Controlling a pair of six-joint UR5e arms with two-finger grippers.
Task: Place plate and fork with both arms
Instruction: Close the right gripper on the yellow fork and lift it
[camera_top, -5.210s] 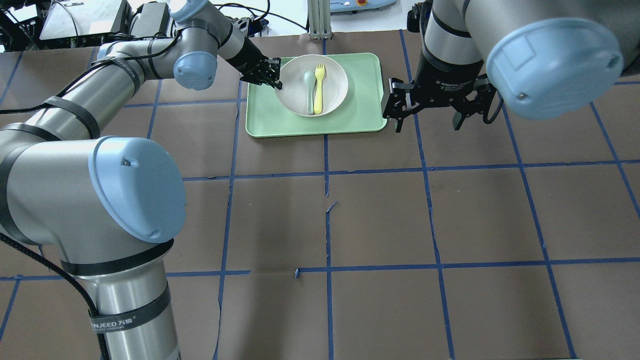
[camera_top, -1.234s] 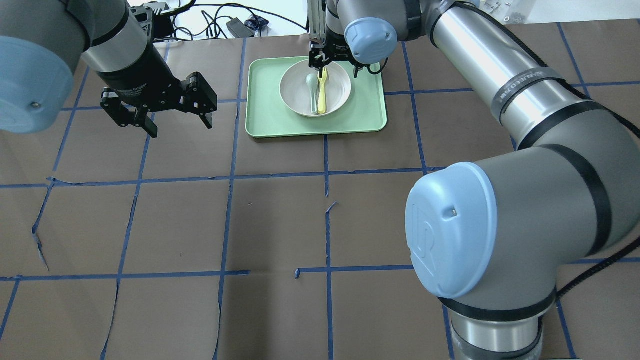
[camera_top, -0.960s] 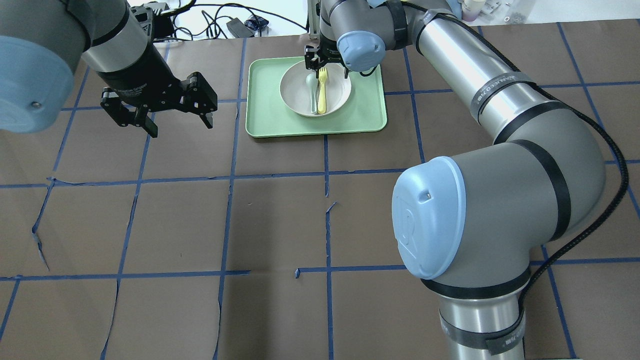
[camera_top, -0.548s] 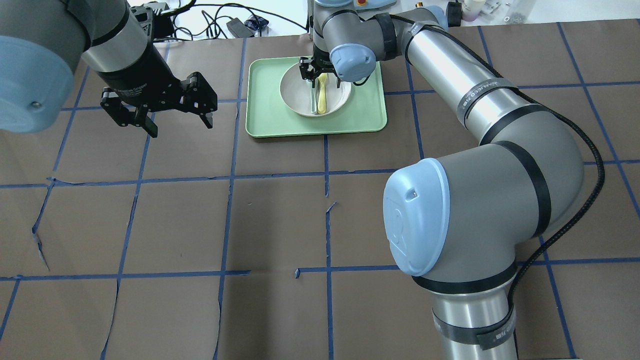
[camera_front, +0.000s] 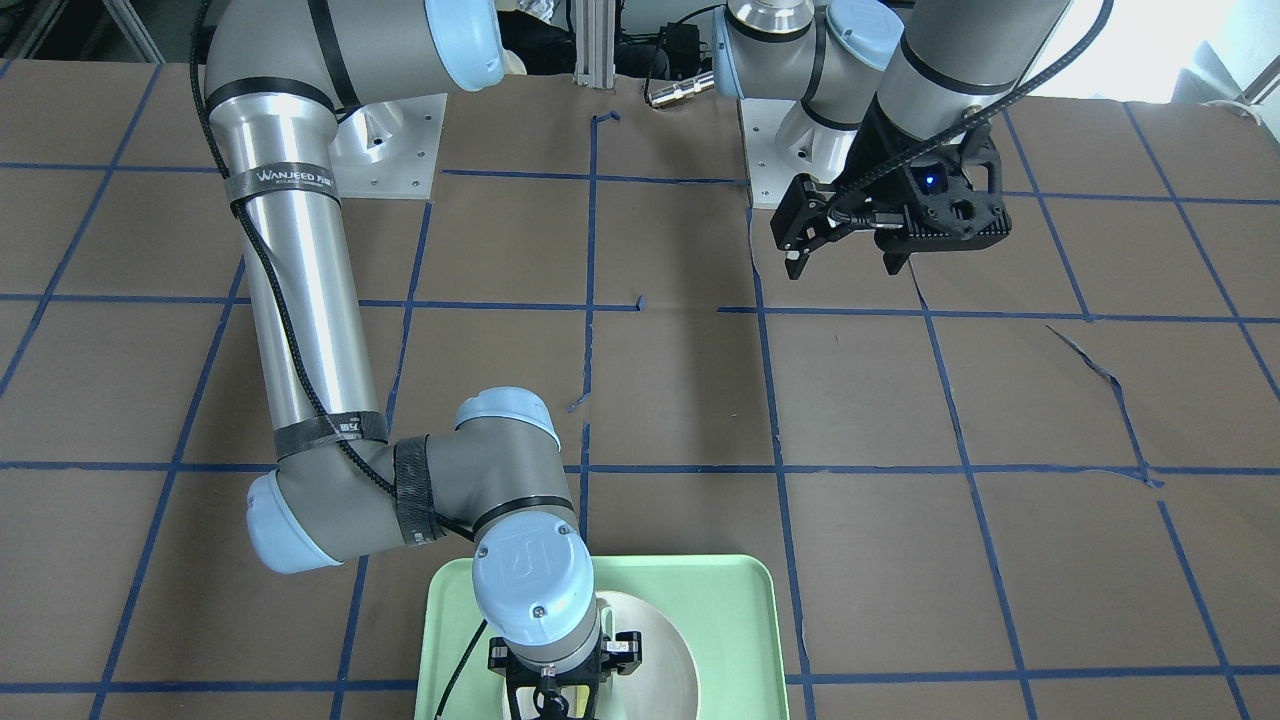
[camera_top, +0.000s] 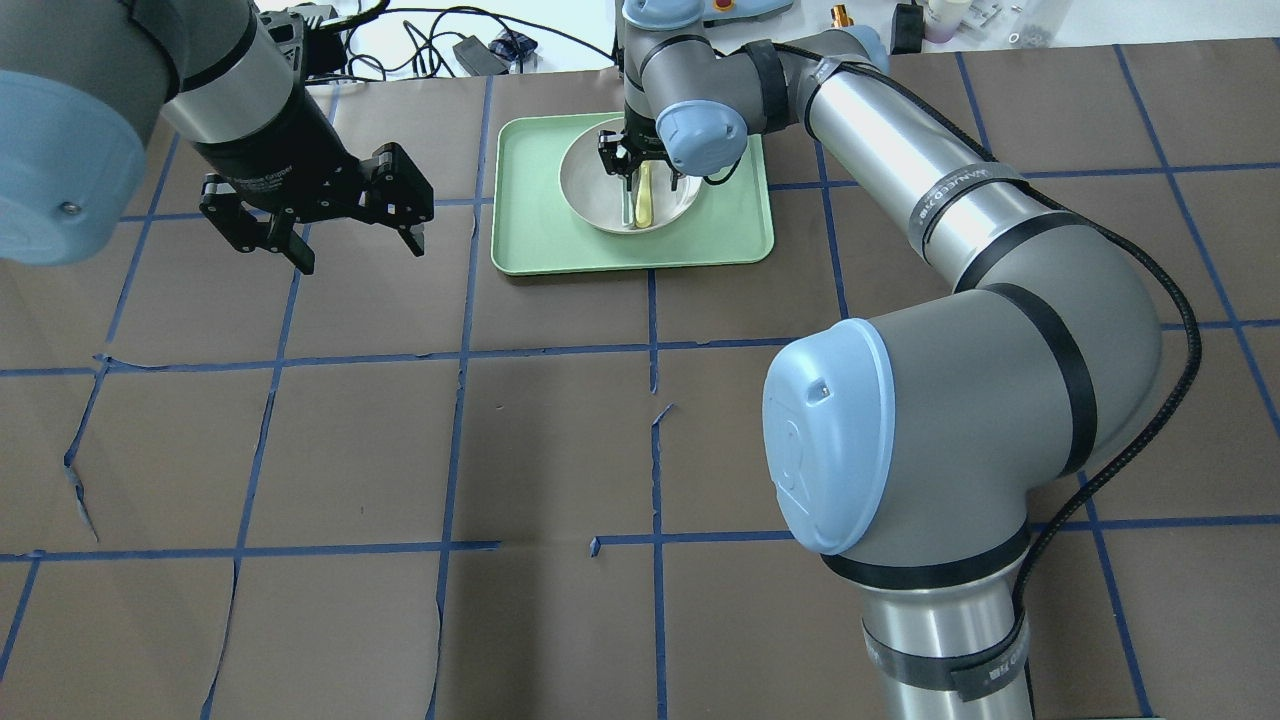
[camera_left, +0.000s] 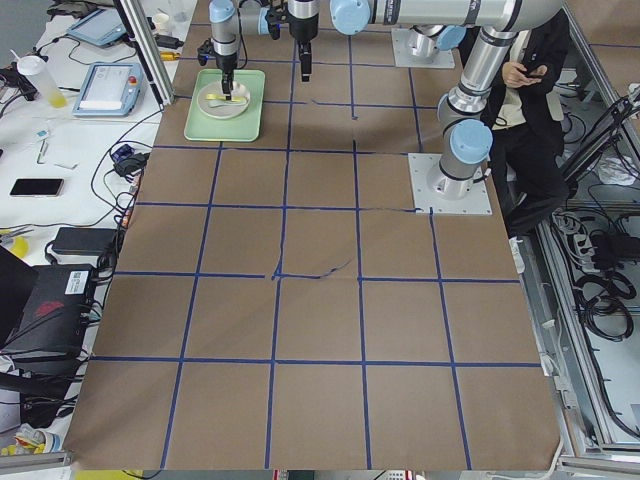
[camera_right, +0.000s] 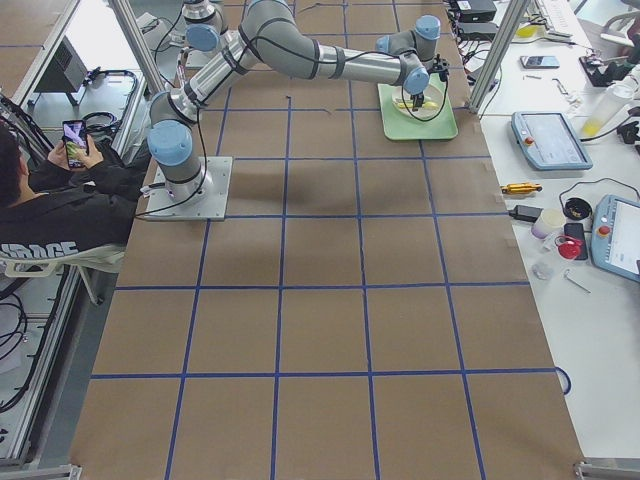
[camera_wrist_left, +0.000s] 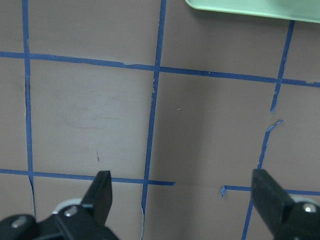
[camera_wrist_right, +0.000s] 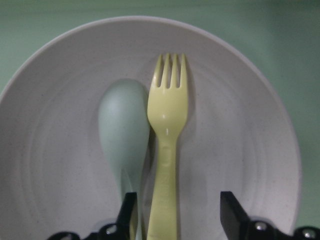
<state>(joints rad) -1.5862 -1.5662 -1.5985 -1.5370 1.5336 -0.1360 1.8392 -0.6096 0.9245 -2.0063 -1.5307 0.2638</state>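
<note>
The off-white plate (camera_top: 596, 190) sits on the mint-green tray (camera_top: 530, 240) at the table's far middle. The pale-yellow fork (camera_top: 645, 205) lies in the plate, tines pointing away. My right gripper (camera_top: 632, 172) is down in the plate and open. In the right wrist view its fingers (camera_wrist_right: 231, 215) straddle the handle of the fork (camera_wrist_right: 167, 125), over the plate (camera_wrist_right: 60, 150), without closing on it. My left gripper (camera_top: 358, 252) is open and empty, held above the bare table left of the tray. It also shows in the front view (camera_front: 843, 268) and the left wrist view (camera_wrist_left: 185, 195).
A grey-green spoon (camera_wrist_right: 123, 125) lies right beside the fork on its left, close to one right finger. The tray's corner (camera_wrist_left: 250, 7) shows at the top of the left wrist view. Brown table with blue tape grid. A seated person (camera_left: 520, 90) is behind the robot.
Over the last second my right gripper has come down into the plate and now straddles the fork's handle. My left gripper has stayed still, after earlier pulling back from the plate's left rim.
</note>
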